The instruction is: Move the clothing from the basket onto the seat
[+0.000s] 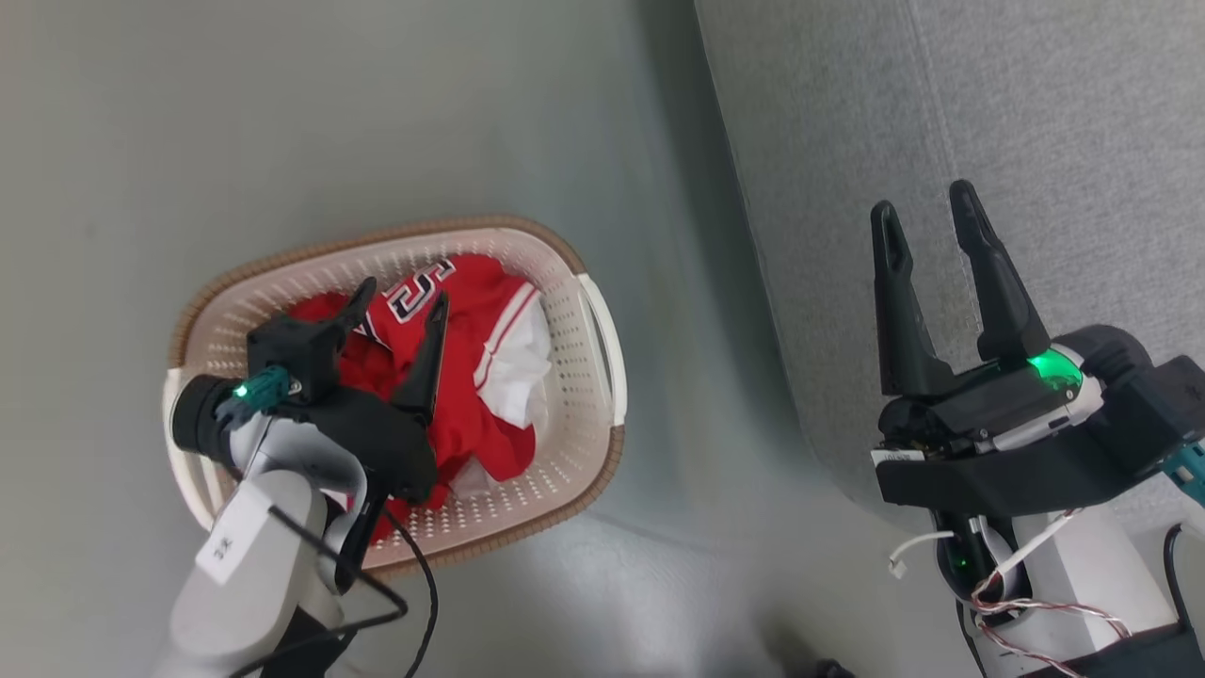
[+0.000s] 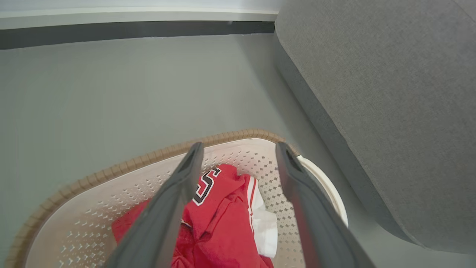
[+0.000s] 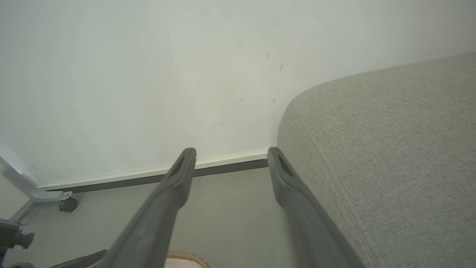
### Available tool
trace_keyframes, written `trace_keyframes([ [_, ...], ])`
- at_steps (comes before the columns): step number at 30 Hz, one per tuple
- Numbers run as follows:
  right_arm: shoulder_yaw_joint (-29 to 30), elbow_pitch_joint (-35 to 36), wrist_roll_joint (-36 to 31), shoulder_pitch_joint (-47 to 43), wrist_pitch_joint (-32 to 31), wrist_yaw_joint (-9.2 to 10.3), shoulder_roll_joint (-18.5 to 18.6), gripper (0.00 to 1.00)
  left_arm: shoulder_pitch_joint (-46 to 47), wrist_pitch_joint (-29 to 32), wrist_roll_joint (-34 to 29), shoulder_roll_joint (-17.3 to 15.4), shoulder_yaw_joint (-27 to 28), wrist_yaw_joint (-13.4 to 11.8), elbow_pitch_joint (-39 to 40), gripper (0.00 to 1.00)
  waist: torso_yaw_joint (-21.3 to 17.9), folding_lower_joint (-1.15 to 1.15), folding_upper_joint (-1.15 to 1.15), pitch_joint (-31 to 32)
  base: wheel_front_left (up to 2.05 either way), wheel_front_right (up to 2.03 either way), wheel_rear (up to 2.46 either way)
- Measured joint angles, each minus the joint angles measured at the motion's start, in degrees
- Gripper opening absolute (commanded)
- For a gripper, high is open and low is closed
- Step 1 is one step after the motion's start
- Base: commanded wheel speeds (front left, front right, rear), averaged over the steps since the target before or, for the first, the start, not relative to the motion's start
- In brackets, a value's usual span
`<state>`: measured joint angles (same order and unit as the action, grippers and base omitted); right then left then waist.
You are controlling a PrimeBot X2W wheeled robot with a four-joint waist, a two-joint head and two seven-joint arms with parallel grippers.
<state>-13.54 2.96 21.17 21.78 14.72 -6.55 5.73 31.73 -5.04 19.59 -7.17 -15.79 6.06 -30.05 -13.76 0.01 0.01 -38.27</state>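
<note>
Red clothing (image 1: 471, 377) with white panels and black-and-white lettering lies bunched inside the cream basket (image 1: 588, 377) with a brown rim, on the floor. My left gripper (image 1: 400, 301) hovers open over the clothing, its fingers spread above the red fabric with nothing between them. Along the left wrist view the clothing (image 2: 223, 223) sits below the open left gripper (image 2: 240, 147), inside the basket (image 2: 111, 208). The grey seat (image 1: 988, 113) fills the right side. Over its edge my right gripper (image 1: 927, 212) stands open and empty; in its wrist view the right gripper (image 3: 230, 152) points past the seat (image 3: 390, 156).
Grey-green floor (image 1: 377, 113) surrounds the basket, with a strip of it between basket and seat. A white wall (image 3: 148, 74) with a dark skirting board stands behind. A wheeled white frame leg (image 3: 55, 197) rests at the wall's left.
</note>
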Motion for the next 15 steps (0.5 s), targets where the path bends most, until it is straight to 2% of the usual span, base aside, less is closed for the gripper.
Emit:
trace_keyframes([
  [15, -2.02, -0.15, 0.0, 3.93, 0.0, -0.1, -1.32, 1.0, 7.17, 6.5, -0.03, 0.18, -2.68, 0.55, -10.72, 1.0, -3.77, 0.0, -0.01, -7.89, 0.0, 0.0, 0.0],
])
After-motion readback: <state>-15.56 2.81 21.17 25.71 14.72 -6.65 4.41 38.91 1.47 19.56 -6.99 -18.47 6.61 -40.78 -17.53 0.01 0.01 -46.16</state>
